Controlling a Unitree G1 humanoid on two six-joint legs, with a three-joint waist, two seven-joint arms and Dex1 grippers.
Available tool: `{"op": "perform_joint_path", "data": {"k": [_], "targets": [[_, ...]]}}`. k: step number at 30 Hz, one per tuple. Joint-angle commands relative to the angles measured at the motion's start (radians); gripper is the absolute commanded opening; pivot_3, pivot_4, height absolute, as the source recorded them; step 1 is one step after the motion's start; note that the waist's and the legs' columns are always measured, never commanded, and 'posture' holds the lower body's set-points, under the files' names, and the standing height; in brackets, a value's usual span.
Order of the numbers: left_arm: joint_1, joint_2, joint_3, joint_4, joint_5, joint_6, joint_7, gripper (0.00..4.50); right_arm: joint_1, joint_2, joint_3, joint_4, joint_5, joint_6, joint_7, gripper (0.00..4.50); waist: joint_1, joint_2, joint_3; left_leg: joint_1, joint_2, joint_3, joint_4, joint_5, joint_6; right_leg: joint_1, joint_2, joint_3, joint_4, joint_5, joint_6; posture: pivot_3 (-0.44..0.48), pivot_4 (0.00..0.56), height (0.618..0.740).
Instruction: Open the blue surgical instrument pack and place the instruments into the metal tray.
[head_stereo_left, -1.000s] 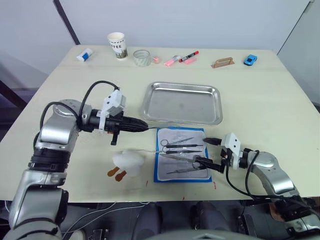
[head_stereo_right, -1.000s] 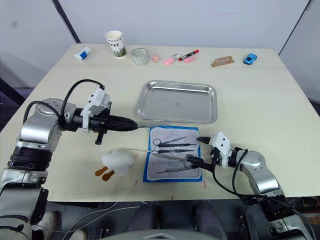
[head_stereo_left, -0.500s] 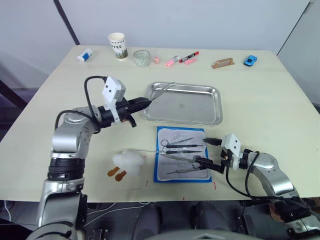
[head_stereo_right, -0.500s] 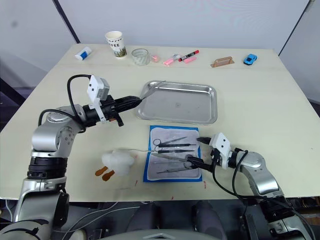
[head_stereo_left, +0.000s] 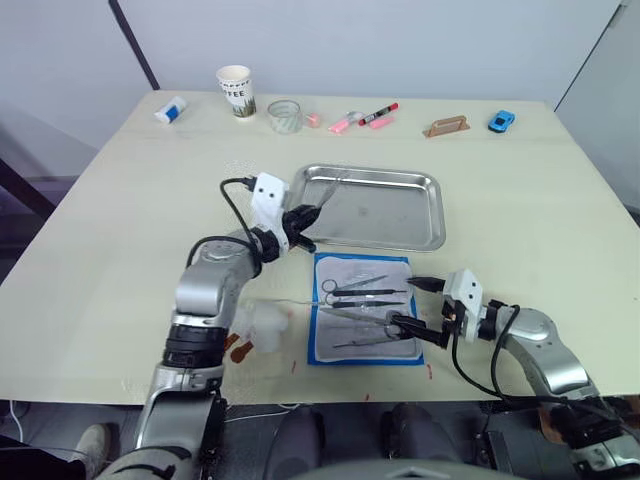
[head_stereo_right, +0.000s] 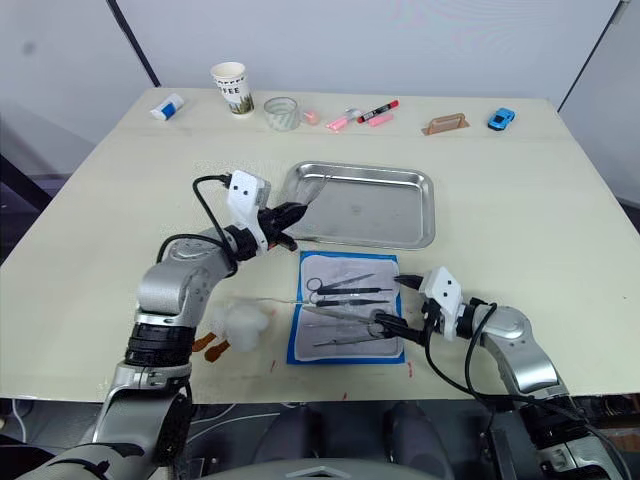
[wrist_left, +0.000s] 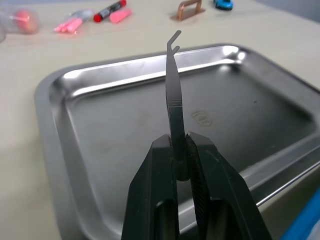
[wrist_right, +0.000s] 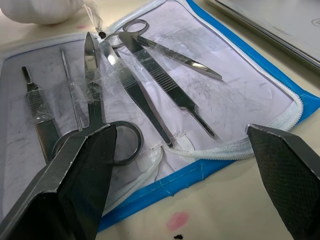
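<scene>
While left tool (wrist_left: 181, 150) clenches 1 slim tweezer (wrist_left: 173, 90) over metal tray (head_stereo_left: 425, 232) at frame center, right tool (wrist_right: 185, 150) sits released by opened blue pack (head_stereo_left: 322, 355), lower center.

A pale table (head_stereo_left: 120, 230) fills the frame. The metal tray (head_stereo_left: 425, 235) sits at centre, the opened blue surgical instrument pack (head_stereo_left: 362, 357) just below it. Along the top edge: a paper cup (head_stereo_left: 235, 90), a marker pen (head_stereo_left: 378, 113), a blue toy car (head_stereo_left: 501, 121).
</scene>
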Motion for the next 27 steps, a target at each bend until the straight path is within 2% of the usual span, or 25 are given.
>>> {"op": "perform_joint_path", "data": {"k": [1, 10, 15, 23, 27], "targets": [[-0.048, -0.04, -0.005, 0.003, 0.045, 0.013, 0.1, 0.15, 0.087, -0.017, 0.076, 0.043, -0.082, 0.051, -0.007, 4.5, 0.001, 0.0, 0.0, 0.0, 0.0, 0.0, 0.0, 0.0, 0.0, 0.0, 0.0, 0.0, 0.0, 0.0, 0.0, 0.0, 0.15, 0.718], [-0.102, -0.112, -0.021, 0.057, 0.095, 0.071, 0.201, 0.15, 0.112, -0.021, 0.064, -0.036, -0.068, 0.064, -0.042, 4.5, 0.001, 0.002, 0.001, -0.001, -0.001, 0.0, -0.001, 0.0, 0.0, 0.0, -0.001, -0.001, -0.002, 0.0, 0.0, 0.0, 0.15, 0.718], [-0.117, -0.147, 0.006, 0.071, 0.104, 0.121, 0.271, 0.15, 0.124, -0.021, 0.059, -0.069, -0.062, 0.072, -0.059, 4.5, 0.001, 0.002, 0.002, -0.001, -0.001, -0.001, -0.001, 0.0, 0.0, 0.0, -0.001, -0.001, -0.002, 0.0, 0.0, 0.0, 0.15, 0.718], [-0.118, -0.14, -0.001, 0.077, 0.137, 0.142, 0.312, 0.15, 0.132, -0.028, 0.059, -0.079, -0.065, 0.073, -0.061, 4.5, 0.002, 0.002, 0.002, -0.002, -0.001, -0.001, -0.001, 0.0, 0.0, 0.0, -0.001, -0.001, -0.002, 0.0, 0.0, 0.0, 0.15, 0.718], [-0.152, -0.155, 0.008, 0.152, 0.143, 0.129, 0.325, 0.15, 0.122, -0.03, 0.057, -0.065, -0.068, 0.068, -0.059, 4.5, 0.003, 0.002, 0.002, -0.002, -0.001, -0.001, -0.001, 0.0, 0.0, 0.0, -0.001, -0.002, -0.002, 0.0, 0.0, 0.0, 0.15, 0.718]]}}
